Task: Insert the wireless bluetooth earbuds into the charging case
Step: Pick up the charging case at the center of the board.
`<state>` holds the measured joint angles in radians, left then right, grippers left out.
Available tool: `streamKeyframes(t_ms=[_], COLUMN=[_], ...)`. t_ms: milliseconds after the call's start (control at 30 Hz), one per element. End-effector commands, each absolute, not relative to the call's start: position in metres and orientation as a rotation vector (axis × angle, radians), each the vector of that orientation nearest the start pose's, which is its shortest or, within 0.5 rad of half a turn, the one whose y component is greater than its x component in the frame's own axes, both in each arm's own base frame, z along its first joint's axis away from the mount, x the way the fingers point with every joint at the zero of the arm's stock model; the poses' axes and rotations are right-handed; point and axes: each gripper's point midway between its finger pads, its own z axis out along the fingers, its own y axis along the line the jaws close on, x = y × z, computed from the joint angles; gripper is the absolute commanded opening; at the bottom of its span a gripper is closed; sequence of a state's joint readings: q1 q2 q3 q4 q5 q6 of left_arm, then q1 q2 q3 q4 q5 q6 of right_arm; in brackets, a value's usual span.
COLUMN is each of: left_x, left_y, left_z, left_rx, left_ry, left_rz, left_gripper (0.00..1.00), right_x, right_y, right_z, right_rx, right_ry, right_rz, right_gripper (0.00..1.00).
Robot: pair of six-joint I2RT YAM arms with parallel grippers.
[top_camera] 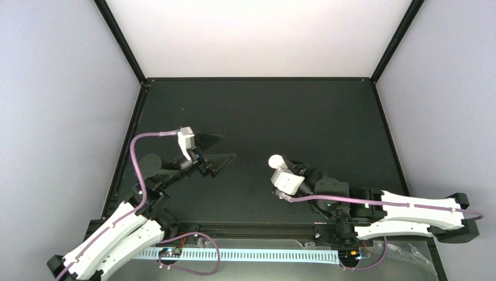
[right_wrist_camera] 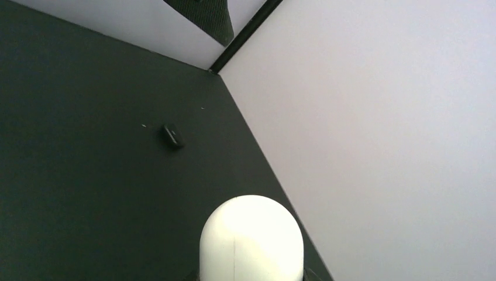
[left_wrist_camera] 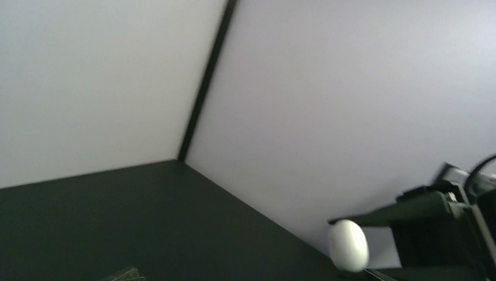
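R claw (top_camera: 282,167) is pinching the charging case (top_camera: 275,160), a white rounded capsule w/ a thin seam down its face in my R wrist cam; the case sticks out past the claw tips, a bit right of bench (top_camera: 327,129) centre; I can't tell whether it's touching the bench or held off it. L claw (top_camera: 228,146) is spread wide w/ nothing btw its fingers; it sits left of centre, tips aimed toward the case but well apart from it. I can pick out only one bud: a black earbud (right_wrist_camera: 173,136) lying loose on the bench in R wrist cam, beyond the case twd the rear-left corner, apart from both claws; top cam doesn't show it, black on black. A couple of tiny pale specks lie near it, too small to call; I can't make out the other buds. L wrist cam is blurry; it shows the case at the R claw's tip against the side wall.
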<state>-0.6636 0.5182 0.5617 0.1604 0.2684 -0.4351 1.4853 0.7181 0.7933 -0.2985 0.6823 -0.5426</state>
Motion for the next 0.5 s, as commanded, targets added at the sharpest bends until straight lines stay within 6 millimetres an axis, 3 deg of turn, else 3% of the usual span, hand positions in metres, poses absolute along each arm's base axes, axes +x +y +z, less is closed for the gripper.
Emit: streamKeyframes(t_ms=[0, 133, 467], left_x=[0.153, 0.148, 0.148], left_y=[-0.234, -0.250, -0.254], left_z=[0.386, 0.385, 0.383], left_rx=[0.625, 0.701, 0.720], left_ry=[1.340, 1.359, 1.354], left_rz=[-1.279, -1.282, -1.274], left_gripper=[0.99, 0.99, 0.99], right_x=[0.138, 0.137, 0.132], right_y=[0.241, 0.241, 0.248], right_z=[0.328, 0.329, 0.334], right_rx=[-1.153, -1.150, -1.138], right_ry=[1.226, 1.202, 1.190], right_rz=[-0.088, -0.140, -0.120], right_gripper=[0.24, 0.24, 0.24])
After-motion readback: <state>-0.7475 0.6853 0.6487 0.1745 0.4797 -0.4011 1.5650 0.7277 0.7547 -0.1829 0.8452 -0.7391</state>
